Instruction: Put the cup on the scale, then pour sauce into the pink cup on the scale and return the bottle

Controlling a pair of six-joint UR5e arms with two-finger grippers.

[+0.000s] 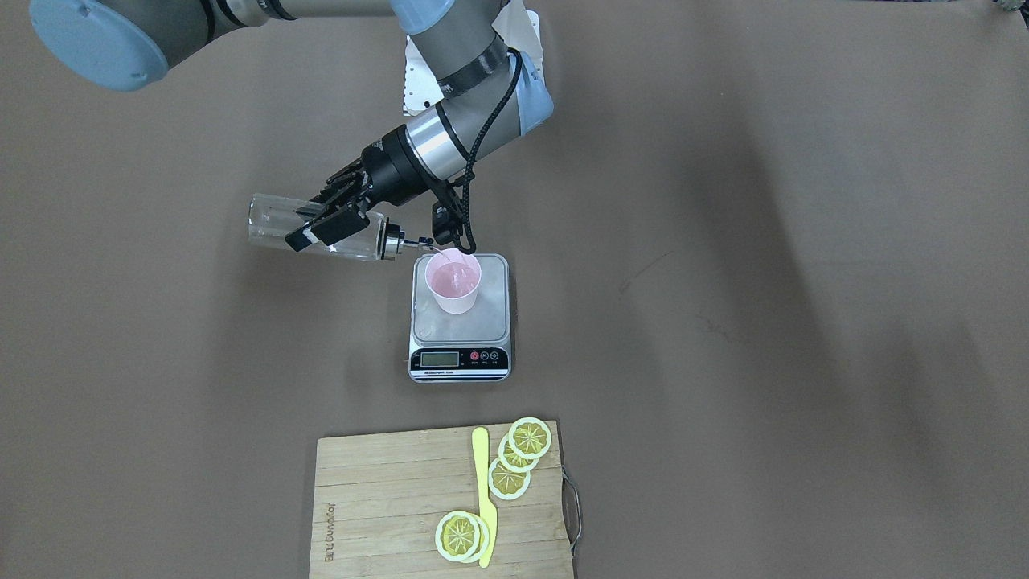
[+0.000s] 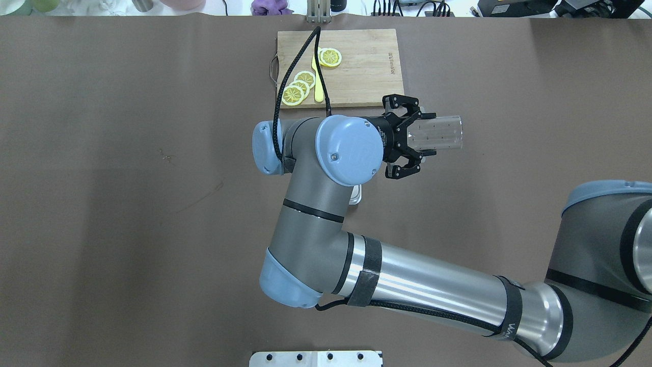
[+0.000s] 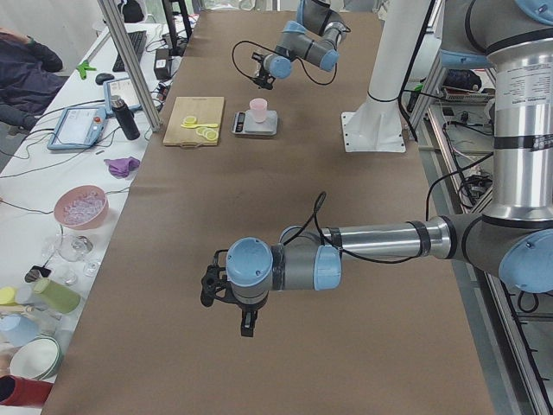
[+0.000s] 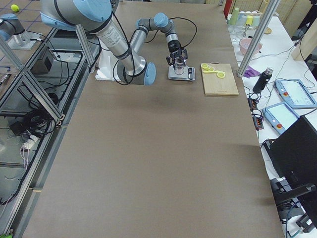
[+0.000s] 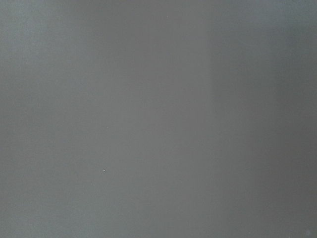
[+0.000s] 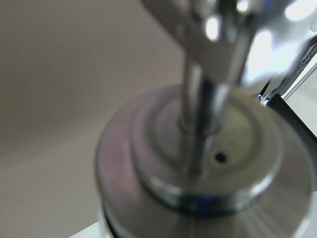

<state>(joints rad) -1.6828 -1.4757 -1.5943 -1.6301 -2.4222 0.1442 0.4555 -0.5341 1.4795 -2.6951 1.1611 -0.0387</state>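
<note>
The pink cup stands upright on the steel platform of the scale. My right gripper is shut on the clear glass bottle and holds it tipped nearly level. The bottle's metal spout reaches the cup's rim. In the overhead view the gripper grips the bottle, and my arm hides the cup and scale. The right wrist view shows the blurred metal pourer cap close up. My left gripper hovers over bare table far from the scale; I cannot tell whether it is open or shut.
A wooden cutting board lies beyond the scale on the operators' side, with lemon slices and a yellow knife on it. The left wrist view shows only plain grey surface. Bowls, bottles and devices stand on a side bench.
</note>
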